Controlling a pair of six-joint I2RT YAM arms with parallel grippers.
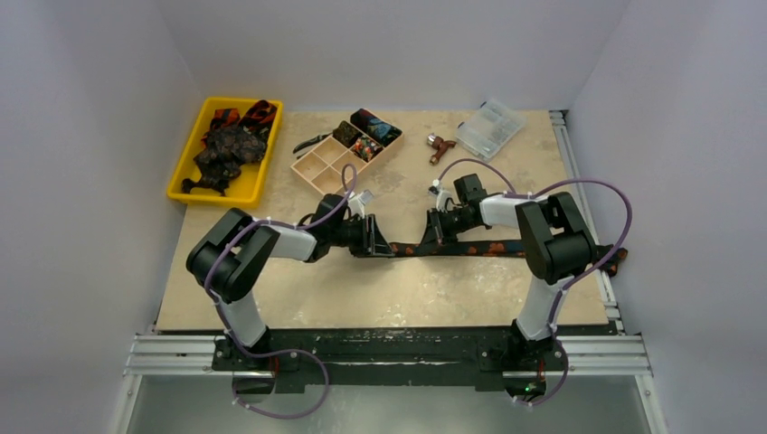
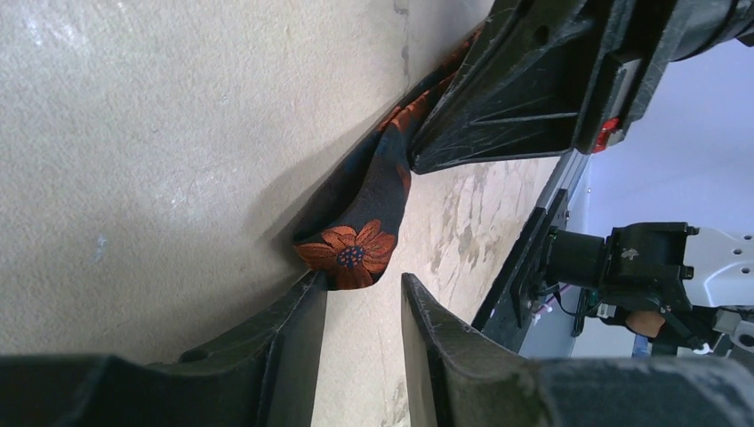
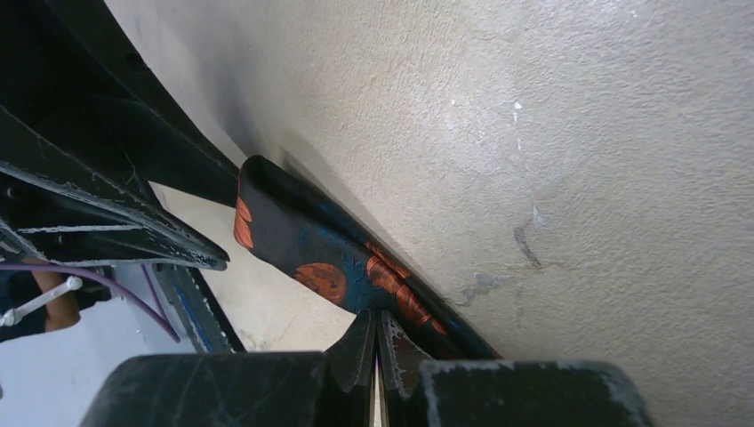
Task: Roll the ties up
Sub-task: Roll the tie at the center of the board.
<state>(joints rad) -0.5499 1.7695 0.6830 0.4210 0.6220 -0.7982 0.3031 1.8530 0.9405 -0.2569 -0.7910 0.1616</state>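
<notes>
Left hand (image 2: 362, 283) gapes at tie (image 2: 351, 253) end, unseen overhead.

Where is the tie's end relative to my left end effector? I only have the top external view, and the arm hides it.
Observer: The left wrist view shows the left end effector open. The orange-flower tip of the tie lies just ahead of its fingertips, not between them.
Operator: And the other side?
Observer: In the right wrist view the right end effector is shut, with its tips against the tie's edge. I cannot tell whether any fabric is pinched.
</notes>
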